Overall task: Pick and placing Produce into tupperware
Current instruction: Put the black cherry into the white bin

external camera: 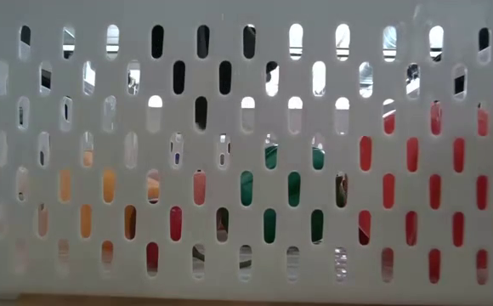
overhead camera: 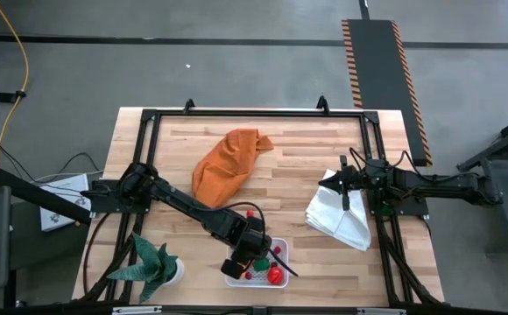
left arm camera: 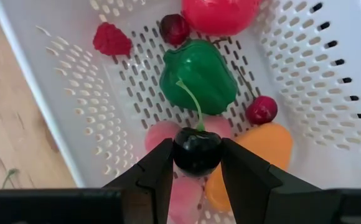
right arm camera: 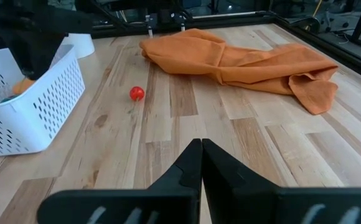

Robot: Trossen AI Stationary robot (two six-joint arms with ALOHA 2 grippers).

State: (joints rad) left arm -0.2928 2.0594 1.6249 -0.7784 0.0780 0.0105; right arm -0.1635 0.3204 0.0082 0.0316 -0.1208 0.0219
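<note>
My left gripper pinches a dark cherry across its round middle; it looks light, hard and slick, so the belly is the place to hold, not the thin stem. It hangs just above the tupperware, over a green pepper. My right gripper waits closed and empty, well apart

We're seeing bright, even light over the table, with only soft shadows. Up close, the white basket wall blurs and fills our low view, while the dark cherry shows a small glint.
</note>
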